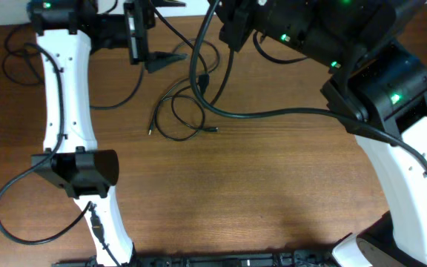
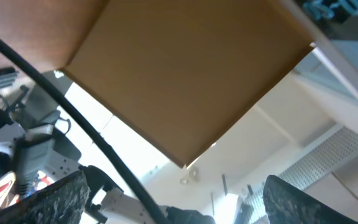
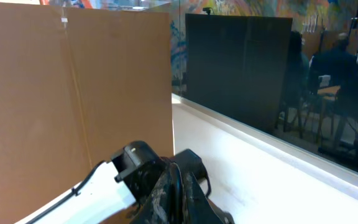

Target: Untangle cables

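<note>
Left gripper: fingers wide apart, empty. Right gripper: fingers pressed together, a thin black cable held between them. Cables lie in loose loops on table between the arms. Likely light, limp, slippery; pinch near plug end.

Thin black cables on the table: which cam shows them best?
Overhead. The thin black cables lie as loose loops on the table, with their plug ends visible. Both wrist views point away from the table, at a brown board and the room beyond; the left one shows only a stretch of black cable running across it.
</note>
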You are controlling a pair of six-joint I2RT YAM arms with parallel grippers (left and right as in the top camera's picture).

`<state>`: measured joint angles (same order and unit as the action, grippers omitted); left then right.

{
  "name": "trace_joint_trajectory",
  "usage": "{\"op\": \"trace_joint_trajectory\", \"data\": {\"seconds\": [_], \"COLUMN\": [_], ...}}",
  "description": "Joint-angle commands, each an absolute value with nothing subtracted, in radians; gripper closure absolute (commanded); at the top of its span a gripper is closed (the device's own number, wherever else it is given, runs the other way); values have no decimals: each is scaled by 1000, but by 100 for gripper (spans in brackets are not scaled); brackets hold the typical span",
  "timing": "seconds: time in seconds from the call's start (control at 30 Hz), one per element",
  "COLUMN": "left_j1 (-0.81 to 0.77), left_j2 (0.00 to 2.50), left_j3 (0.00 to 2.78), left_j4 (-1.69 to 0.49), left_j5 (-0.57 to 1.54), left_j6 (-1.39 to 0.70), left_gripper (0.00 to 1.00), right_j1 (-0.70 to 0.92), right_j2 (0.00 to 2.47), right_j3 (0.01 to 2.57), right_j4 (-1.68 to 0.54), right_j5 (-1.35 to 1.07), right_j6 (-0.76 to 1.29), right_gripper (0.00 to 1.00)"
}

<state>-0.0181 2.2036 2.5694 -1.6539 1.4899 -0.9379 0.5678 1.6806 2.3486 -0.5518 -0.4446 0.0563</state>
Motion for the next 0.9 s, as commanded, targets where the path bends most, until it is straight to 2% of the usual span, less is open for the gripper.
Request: {"op": "trace_joint_trajectory", "data": {"seconds": [0.0,0.07,0.13,0.17,0.2,0.3,0.37,0.4,0.47,0.57,0.63,0.83,0.87], "left_j1": [-41,-41,-41,-41,-41,-41,-41,-41,-41,-41,-41,-33,-34], "left_j2": [2212,2212,2212,2212,2212,2212,2212,2212,2212,2212,2212,2212,2212], "left_j3": [2572,2572,2572,2572,2572,2572,2572,2572,2572,2572,2572,2572,2572], "left_j4": [-1655,-1655,-1655,-1655,-1655,-1655,-1655,-1654,-1654,-1598,-1586,-1579,-1579], "left_j5": [1552,1574,1574,1574,1573,1571,1493,1469,1454,1409,1416,1324,1323], "left_j6": [-929,-929,-929,-929,-929,-929,-930,-930,-933,-999,-1002,-1010,-1010], "left_gripper": [9,11,40,50,50,61,57,59,64,78,83,86,90], "right_j1": [575,576,578,578,578,578,577,578,578,578,578,577,577], "right_j2": [1697,1697,1697,1697,1697,1697,1697,1697,1697,1697,1697,1697,1697], "right_j3": [2346,2346,2346,2346,2346,2346,2346,2346,2346,2346,2346,2346,2346], "right_j4": [-545,-546,-546,-546,-549,-557,-558,-556,-556,-554,-557,-561,-561], "right_j5": [-430,-403,-411,-414,-414,-414,-414,-414,-414,-414,-414,-414,-414], "right_j6": [56,56,60,60,60,60,60,60,60,60,60,60,60], "right_gripper": [96,96,96,96,96,96,96,96,96,96,96,96,96]}}
